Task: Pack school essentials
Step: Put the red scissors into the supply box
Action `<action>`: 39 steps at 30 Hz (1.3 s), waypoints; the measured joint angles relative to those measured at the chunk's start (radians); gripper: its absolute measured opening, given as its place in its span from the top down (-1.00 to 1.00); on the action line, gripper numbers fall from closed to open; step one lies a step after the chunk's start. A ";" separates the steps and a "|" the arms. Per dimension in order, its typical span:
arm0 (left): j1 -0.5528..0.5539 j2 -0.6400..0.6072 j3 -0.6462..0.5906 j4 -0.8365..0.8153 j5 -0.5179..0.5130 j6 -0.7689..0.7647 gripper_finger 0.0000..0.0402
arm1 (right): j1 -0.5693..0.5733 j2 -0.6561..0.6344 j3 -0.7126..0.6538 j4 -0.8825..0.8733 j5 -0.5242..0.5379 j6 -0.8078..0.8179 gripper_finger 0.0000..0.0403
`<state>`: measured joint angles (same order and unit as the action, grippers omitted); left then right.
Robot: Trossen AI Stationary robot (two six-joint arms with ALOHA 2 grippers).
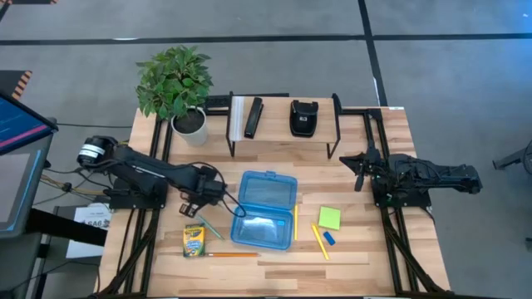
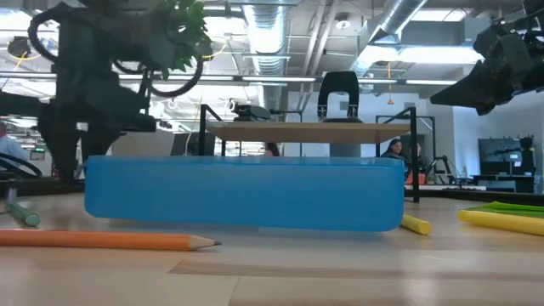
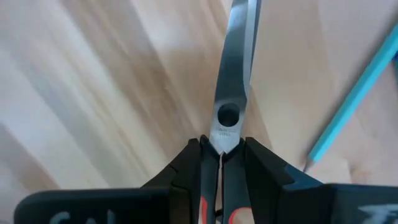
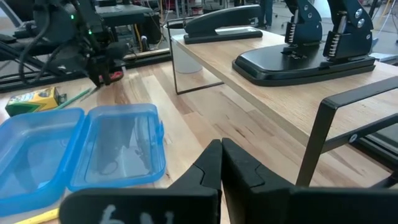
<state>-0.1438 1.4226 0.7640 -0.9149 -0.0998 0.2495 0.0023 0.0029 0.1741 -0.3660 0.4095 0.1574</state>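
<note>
Gripping the scissors (image 3: 233, 93) at the pivot, the left gripper (image 3: 222, 180) sits clamped narrow, low over the pale wooden table (image 1: 366, 249), left of the open blue box (image 1: 264, 209). Crayon box (image 1: 194, 241) and orange pencil (image 1: 233, 255) lie near the front edge; sticky-note pad (image 1: 329, 218), blue eraser (image 1: 329, 238) and 2 yellow pencils (image 1: 320, 241) lie right of the box. Right gripper (image 4: 221, 163) waits raised at the right, fingers together, empty. A potted plant (image 1: 176, 83) and a raised shelf (image 1: 283, 133) stand at the back; an open workshop with ceiling ducts lies beyond.
</note>
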 joint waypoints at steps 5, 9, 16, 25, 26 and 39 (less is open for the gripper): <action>-0.008 -0.065 0.011 0.011 0.035 -0.065 0.69 | 0.000 0.000 0.000 0.000 0.000 0.000 0.87; -0.034 -0.083 0.081 0.015 0.031 -0.189 0.78 | 0.000 0.000 0.000 0.000 0.000 0.000 0.87; -0.152 -0.009 0.287 0.055 0.037 -0.255 0.99 | 0.000 0.000 0.000 0.000 0.000 0.000 0.87; -0.187 0.050 0.370 -0.060 -0.012 -0.243 0.94 | 0.000 0.000 0.000 0.000 0.000 0.000 0.87; -0.189 0.042 0.364 -0.059 -0.013 -0.256 0.90 | 0.000 0.000 0.000 0.000 0.000 0.000 0.87; -0.250 -0.180 -0.031 0.222 -0.036 -0.388 0.00 | 0.000 0.000 0.000 0.000 0.000 0.000 0.87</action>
<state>-0.3933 1.2423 0.7328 -0.6932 -0.1356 -0.1382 0.0021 0.0025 0.1741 -0.3660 0.4095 0.1574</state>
